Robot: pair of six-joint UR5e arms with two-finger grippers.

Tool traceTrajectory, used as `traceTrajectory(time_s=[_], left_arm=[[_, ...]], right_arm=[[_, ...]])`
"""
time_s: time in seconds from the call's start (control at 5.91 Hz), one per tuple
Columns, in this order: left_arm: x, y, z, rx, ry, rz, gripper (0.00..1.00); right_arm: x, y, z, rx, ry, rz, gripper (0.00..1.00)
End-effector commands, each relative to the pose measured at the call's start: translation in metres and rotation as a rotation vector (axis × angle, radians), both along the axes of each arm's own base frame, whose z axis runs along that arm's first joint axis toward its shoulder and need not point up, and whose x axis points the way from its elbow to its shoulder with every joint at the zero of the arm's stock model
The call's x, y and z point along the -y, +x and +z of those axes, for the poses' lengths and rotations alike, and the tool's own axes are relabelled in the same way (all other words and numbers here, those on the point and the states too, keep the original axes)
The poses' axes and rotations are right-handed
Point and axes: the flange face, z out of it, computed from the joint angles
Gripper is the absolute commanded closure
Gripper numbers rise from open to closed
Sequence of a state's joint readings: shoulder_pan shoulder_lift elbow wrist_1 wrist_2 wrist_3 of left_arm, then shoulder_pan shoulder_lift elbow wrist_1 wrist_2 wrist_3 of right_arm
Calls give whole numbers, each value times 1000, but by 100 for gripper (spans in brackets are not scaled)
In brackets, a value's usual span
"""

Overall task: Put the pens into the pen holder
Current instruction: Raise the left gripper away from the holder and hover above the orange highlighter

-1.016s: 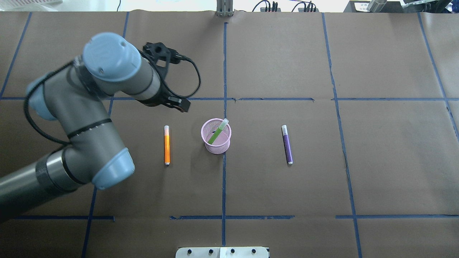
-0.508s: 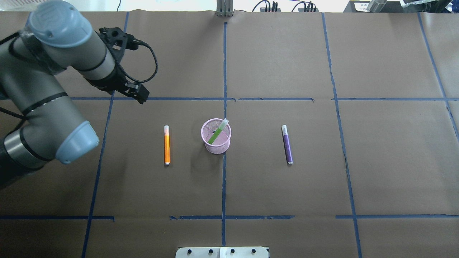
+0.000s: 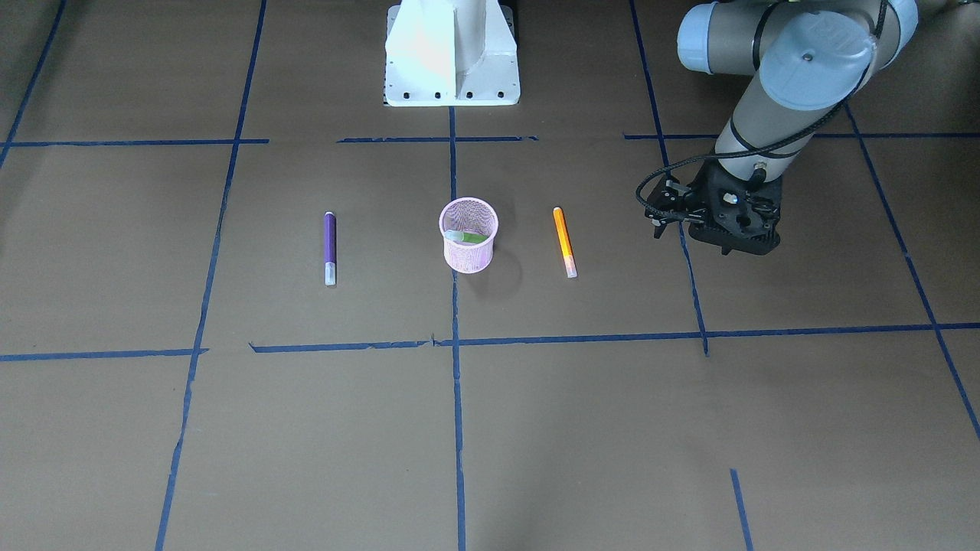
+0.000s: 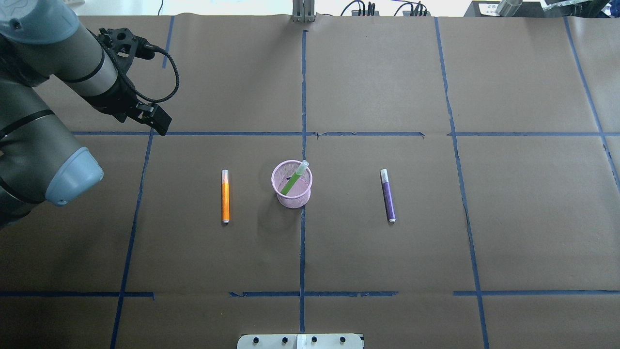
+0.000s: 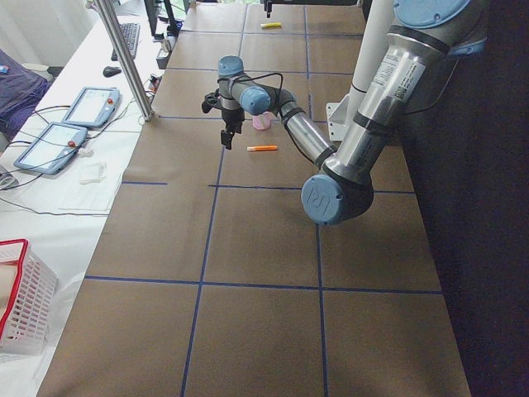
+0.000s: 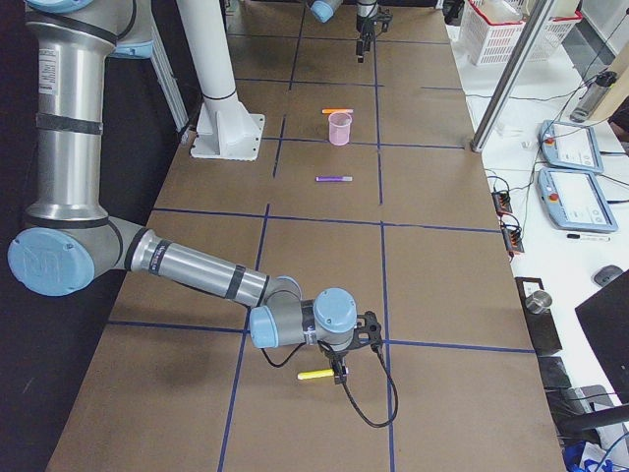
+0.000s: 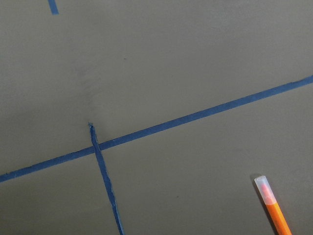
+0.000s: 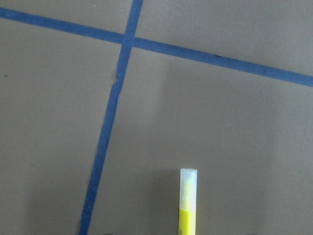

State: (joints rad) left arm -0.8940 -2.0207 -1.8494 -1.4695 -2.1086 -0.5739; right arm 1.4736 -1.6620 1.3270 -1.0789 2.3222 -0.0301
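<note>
Green pen [image 4: 292, 182] leans in pen holder [image 4: 294, 200]; left end effector [image 4: 161, 126] is open.

Soft, even light is falling across the desk [image 4: 387, 252]; the pen holder [image 4: 293, 199] is casting a faint, diffuse shadow toward the desk's left end. Beyond the far edge, everything is washing out white.
</note>
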Motion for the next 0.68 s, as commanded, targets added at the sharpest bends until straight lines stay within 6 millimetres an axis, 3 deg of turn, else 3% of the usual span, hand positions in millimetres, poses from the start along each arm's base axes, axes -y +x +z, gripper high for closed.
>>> traceTrajectory(time_s=[0.0, 0.17, 0.51], left_arm=[[-2, 1, 0, -3, -4, 0, 0], [-1, 1, -2, -4, -4, -1, 0], [0, 1, -4, -7, 0, -3, 0]], right_arm=[[22, -6, 16, -10, -25, -8, 15], [25, -22, 21, -17, -33, -41, 18], [23, -28, 29, -40, -40, -58, 23]])
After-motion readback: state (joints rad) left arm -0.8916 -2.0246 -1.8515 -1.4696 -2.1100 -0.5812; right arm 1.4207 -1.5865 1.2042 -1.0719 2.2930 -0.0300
